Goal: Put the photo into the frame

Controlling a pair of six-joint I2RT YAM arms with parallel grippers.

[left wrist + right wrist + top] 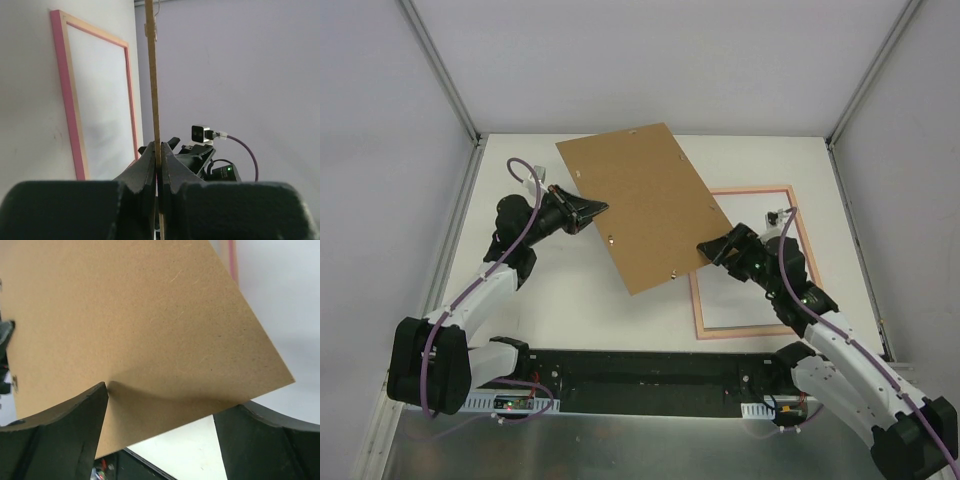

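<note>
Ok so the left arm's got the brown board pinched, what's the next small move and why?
Probably swing the board left, clear of the frame. The left tool is shut on its edge, the right tool is open, and the board overlaps the frame's left side in the top view.

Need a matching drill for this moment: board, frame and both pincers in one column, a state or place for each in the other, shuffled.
Things:
1. board
2. frame
3. left pincer
4. right pincer

States:
A. open, by the board's right edge
B. lying flat, pink border
C. shut on the board's left edge
D. brown, held aloft and tilted

Pairs: 1-D, 2-B, 3-C, 4-A
</note>
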